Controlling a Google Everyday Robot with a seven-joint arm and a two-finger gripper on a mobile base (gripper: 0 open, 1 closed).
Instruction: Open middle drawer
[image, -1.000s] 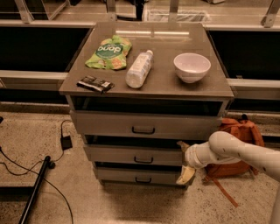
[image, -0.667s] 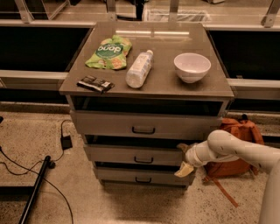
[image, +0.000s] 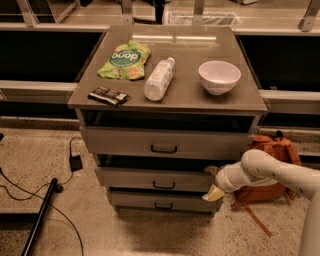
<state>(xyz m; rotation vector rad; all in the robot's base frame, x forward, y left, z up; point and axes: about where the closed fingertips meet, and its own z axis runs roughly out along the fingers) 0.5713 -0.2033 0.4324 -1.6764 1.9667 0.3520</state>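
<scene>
Speckled stone floor (image: 45, 155) surrounds a grey three-drawer cabinet. An orange backpack (image: 272, 149) lies on the floor at its right, and a black cable with a small adapter (image: 75, 162) and a dark pole (image: 40, 215) lie at its left.

On the worktop (image: 190, 102) a green snack bag (image: 124, 60) lies flat at the back left. A white bottle (image: 158, 80) lies on its side just beside the bag, and a dark wrapped bar (image: 109, 96) sits near the front left edge. A white bowl (image: 219, 76) stands upright on the right, well apart from the bottle, its pale inside facing up.

The middle drawer (image: 130, 177) sits between the taller top drawer (image: 120, 142) and the bottom drawer (image: 135, 200). Its small dark loop handle (image: 163, 185) is at the centre of the front. A dark gap runs above the front, and nothing inside the drawer can be seen.

The white arm (image: 272, 172) reaches in from the right. Its pincer (image: 212, 182) is at the right end of the middle drawer's front, well apart from the handle. The pincer is spread, one tip by the front's upper edge and the other by its lower edge. The tips press on the metal.
</scene>
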